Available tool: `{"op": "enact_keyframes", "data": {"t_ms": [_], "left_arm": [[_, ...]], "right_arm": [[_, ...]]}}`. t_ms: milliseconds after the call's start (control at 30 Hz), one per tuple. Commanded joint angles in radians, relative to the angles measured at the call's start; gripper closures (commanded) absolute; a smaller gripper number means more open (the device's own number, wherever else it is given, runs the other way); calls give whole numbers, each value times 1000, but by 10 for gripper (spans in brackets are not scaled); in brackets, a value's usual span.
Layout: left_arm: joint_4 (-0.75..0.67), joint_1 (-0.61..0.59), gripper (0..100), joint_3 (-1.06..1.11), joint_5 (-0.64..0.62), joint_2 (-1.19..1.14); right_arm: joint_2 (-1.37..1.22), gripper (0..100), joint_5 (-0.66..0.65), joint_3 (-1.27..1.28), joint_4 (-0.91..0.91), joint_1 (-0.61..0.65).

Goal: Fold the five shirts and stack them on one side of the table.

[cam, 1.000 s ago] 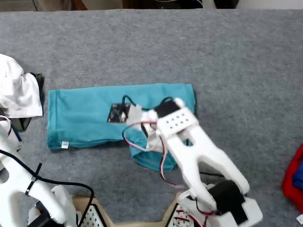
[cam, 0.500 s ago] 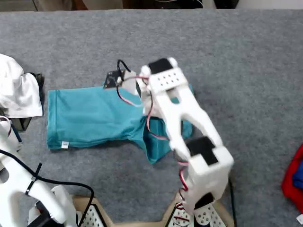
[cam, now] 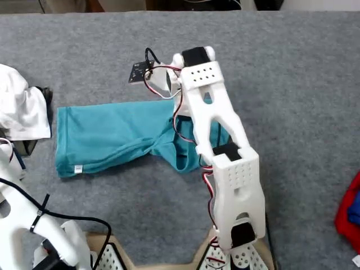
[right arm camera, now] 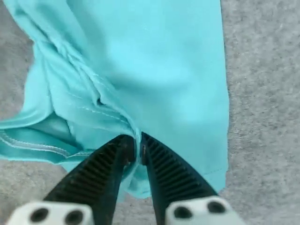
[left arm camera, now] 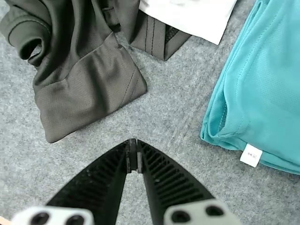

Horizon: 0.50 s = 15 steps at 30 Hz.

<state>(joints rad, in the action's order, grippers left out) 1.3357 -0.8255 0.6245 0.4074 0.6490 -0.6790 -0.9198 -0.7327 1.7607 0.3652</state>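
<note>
A teal shirt (cam: 107,140) lies spread across the middle of the grey table. My right gripper (right arm camera: 136,146) is shut on a bunched fold of the teal shirt (right arm camera: 154,70) and holds its right part raised. The right arm (cam: 202,84) stretches from the near edge over that end of the shirt. My left gripper (left arm camera: 133,159) is shut on nothing, well above bare table. It sits between a dark shirt (left arm camera: 79,70) and the teal shirt's labelled corner (left arm camera: 251,154). A white shirt (cam: 19,109) lies crumpled at the left edge.
A red and blue garment (cam: 350,211) pokes in at the right edge. The left arm (cam: 25,216) stands at the near left corner. The far half of the table (cam: 281,56) is bare grey felt.
The right arm swung from the near side of the teal shirt toward the far side, pulling the gripped fabric up and over. The left arm has not moved.
</note>
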Motion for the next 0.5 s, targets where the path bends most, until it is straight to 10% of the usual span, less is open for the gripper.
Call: {"op": "enact_keyframes", "data": {"t_ms": [0,467], "left_arm": [[-5,-11,981,-52,8,30],[-5,-11,981,-52,8,30]], "right_arm": [[8,762,-32,-45,25,4],[395,631,-35,475,17,81]]}}
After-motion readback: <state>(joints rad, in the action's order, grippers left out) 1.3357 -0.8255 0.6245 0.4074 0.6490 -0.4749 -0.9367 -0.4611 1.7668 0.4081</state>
